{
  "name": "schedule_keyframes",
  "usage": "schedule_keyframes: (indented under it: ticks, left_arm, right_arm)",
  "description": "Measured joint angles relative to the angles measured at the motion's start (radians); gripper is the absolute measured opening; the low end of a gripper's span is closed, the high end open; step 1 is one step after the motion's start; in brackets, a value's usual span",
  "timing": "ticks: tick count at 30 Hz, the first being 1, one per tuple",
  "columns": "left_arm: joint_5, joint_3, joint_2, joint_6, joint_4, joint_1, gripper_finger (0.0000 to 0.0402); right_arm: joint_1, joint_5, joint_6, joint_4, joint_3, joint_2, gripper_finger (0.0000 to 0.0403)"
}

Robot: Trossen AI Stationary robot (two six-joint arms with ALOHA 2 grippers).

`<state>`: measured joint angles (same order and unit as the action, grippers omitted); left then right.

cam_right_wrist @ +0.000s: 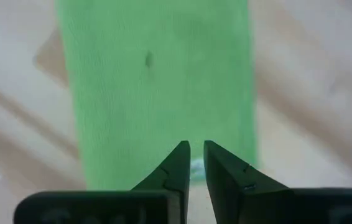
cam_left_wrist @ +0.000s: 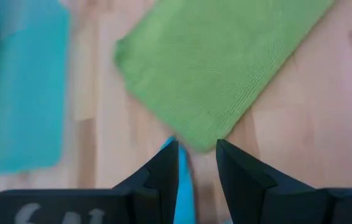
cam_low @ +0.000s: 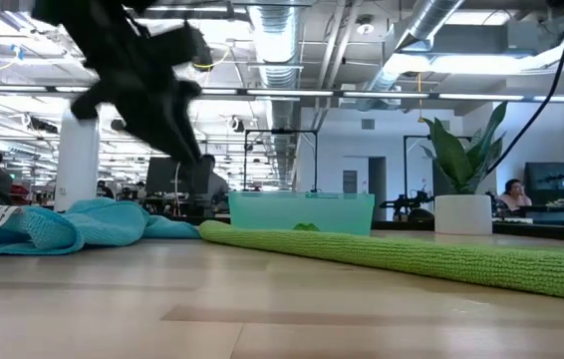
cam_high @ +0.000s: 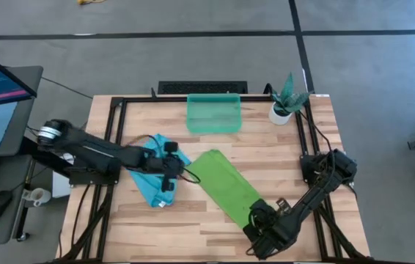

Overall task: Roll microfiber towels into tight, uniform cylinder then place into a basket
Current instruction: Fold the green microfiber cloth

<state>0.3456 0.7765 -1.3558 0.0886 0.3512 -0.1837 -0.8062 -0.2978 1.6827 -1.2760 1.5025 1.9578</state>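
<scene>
The lime green towel [cam_high: 229, 187], folded into a long strip, lies flat and slantwise on the wooden table, from mid-table toward the near right. The turquoise towel [cam_high: 149, 176] lies crumpled to its left. My left gripper [cam_high: 169, 176] hangs over the turquoise towel's right edge, open, with nothing between its fingers [cam_left_wrist: 198, 149]; the green strip's far end [cam_left_wrist: 219, 62] lies ahead of it. My right gripper [cam_high: 260, 220] hangs over the strip's near end [cam_right_wrist: 157, 87], its fingers [cam_right_wrist: 196, 146] a narrow gap apart and holding nothing. The teal basket [cam_high: 213, 116] stands at the far edge.
A white pot with a green plant [cam_high: 284, 103] stands at the far right corner, beside the basket [cam_low: 302, 211]. A black frame rail [cam_high: 119, 110] runs round the tabletop. Bare wood shows at the near left and between the towels and the basket.
</scene>
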Motion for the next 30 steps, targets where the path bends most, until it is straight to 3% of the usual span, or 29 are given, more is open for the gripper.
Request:
schedule_keyframes:
  ticks: [6, 12, 19, 26, 30]
  left_arm:
    - [-0.017, -0.005, 0.258, -0.011, 0.082, 0.014, 0.0100]
    - [-0.169, -0.141, 0.370, -0.005, -0.122, 0.116, 0.0100]
    - [-0.349, -0.325, 0.269, -0.058, -0.539, 0.259, 0.0100]
    - [-0.368, -0.327, 0.103, -0.165, -0.680, 0.323, 0.0101]
    - [-0.370, -0.327, 0.003, -0.235, -0.707, 0.333, 0.0115]
  right_arm:
    - [0.055, -0.256, -0.158, -0.208, 0.095, -0.002, 0.0069]
    - [0.139, -0.417, -0.322, -0.290, 0.102, -0.051, 0.0069]
    - [0.251, -0.449, -0.407, -0.275, 0.028, -0.170, 0.0069]
    - [0.262, -0.587, -0.319, -0.241, -0.107, -0.276, 0.0069]
    - [0.238, -0.594, -0.261, -0.216, -0.197, -0.310, 0.0069]
